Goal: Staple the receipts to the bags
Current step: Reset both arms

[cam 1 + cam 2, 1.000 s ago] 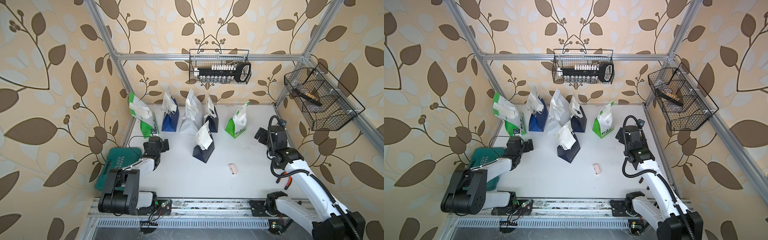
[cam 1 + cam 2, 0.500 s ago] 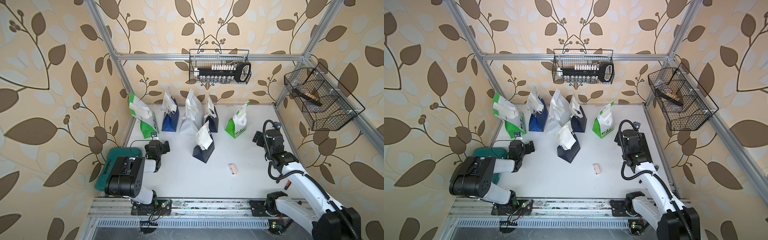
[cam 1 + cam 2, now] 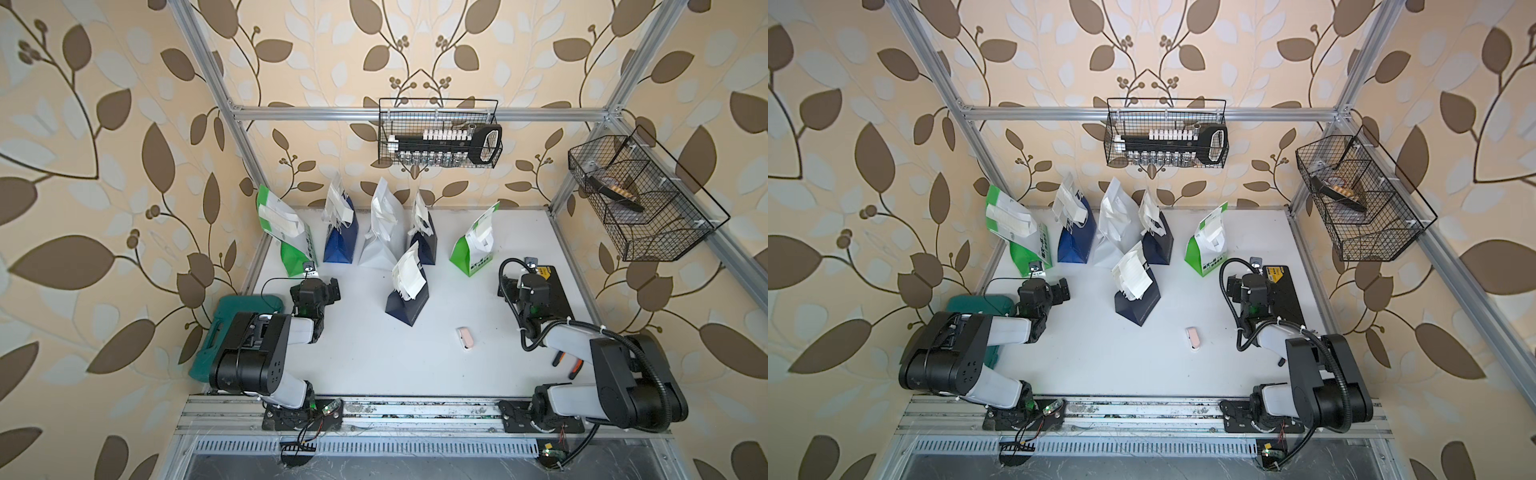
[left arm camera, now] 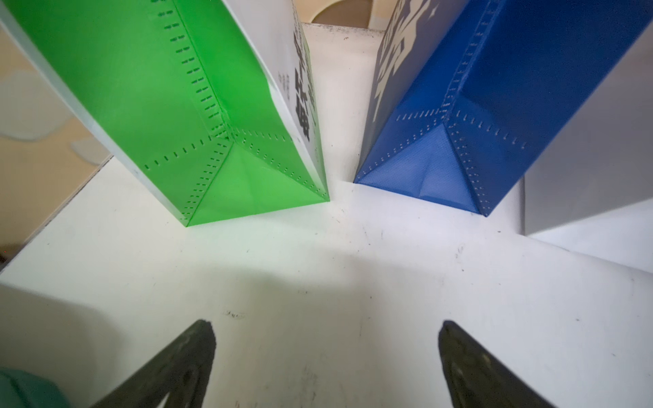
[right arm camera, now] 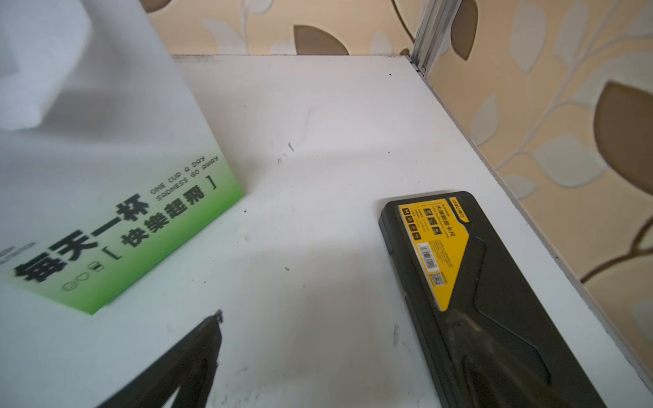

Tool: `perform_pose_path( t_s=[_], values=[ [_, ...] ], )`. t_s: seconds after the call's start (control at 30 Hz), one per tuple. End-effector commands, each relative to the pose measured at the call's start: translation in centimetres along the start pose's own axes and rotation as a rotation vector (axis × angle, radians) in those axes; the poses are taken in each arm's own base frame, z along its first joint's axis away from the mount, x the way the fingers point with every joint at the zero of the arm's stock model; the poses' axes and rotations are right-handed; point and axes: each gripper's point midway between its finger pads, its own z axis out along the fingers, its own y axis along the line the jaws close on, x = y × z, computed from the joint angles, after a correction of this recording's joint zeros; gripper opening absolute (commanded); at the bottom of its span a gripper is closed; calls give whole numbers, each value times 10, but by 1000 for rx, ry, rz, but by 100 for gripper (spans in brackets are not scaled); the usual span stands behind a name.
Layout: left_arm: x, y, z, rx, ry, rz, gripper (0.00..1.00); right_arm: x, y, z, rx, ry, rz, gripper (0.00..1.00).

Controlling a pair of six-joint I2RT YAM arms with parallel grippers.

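**Q:** Bags and receipts, where?

**A:** All six bags sit ahead of my two grippers, upright, toward the back wall. The front navy bag [image 3: 407, 305] stands nearest, between the grippers and a bit ahead. Pale receipts [image 3: 409, 272] hang on the bags' upper faces by the handles. On the white bag [image 3: 380, 245] they're hard to make out. Stapled or not, can't tell.

**Q:** Left side?

**A:** My left gripper [image 4: 325, 328] is released, fingers wide apart, low over the table [image 4: 318, 265]. A green-and-white bag [image 4: 198, 116] and a blue bag [image 4: 494, 106] stand just ahead of its tips, not touching them, with a gap between the two. The teal case [image 3: 232, 324] lies behind it, under my left arm.

**Q:** Right side?

**A:** My right gripper [image 5: 335, 328] is released too, gripping nothing. The second green-and-white bag [image 5: 116, 212] is ahead on its inner side, near but apart. A black case [image 5: 477, 282] lies flat on its outer side, with one finger over it. A small pink-and-white object [image 3: 465, 337] lies behind the gripper, inward, apart from the bags.

**Q:** Further out?

**A:** One wire basket [image 3: 438, 133] hangs on the back rail, and another, the side basket [image 3: 640, 199], hangs beyond my right arm.
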Motion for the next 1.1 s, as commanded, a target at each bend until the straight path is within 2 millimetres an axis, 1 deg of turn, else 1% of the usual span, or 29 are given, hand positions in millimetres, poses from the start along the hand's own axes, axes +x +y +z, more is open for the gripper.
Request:
perform_pose_path(
  t_s=[0.0,0.1,0.4,0.5,0.57,1.07],
  values=[
    [-19,-5,2,-1,-53,4,99,-17,14,8,-91,-99,22,99],
    [-19,-5,2,-1,-52,5,99,-11,23,9,-139,-103,-1,99],
    [-19,-5,3,-4,-49,5,99,-9,23,11,-135,-90,-3,99],
    [-19,-5,2,-3,-51,6,99,-10,22,7,-136,-102,2,100],
    [-19,-5,2,-5,-51,6,99,-12,23,8,-135,-109,2,100],
    [-19,-5,2,-8,-52,9,99,-9,24,12,-138,-86,-4,100]
  ],
)
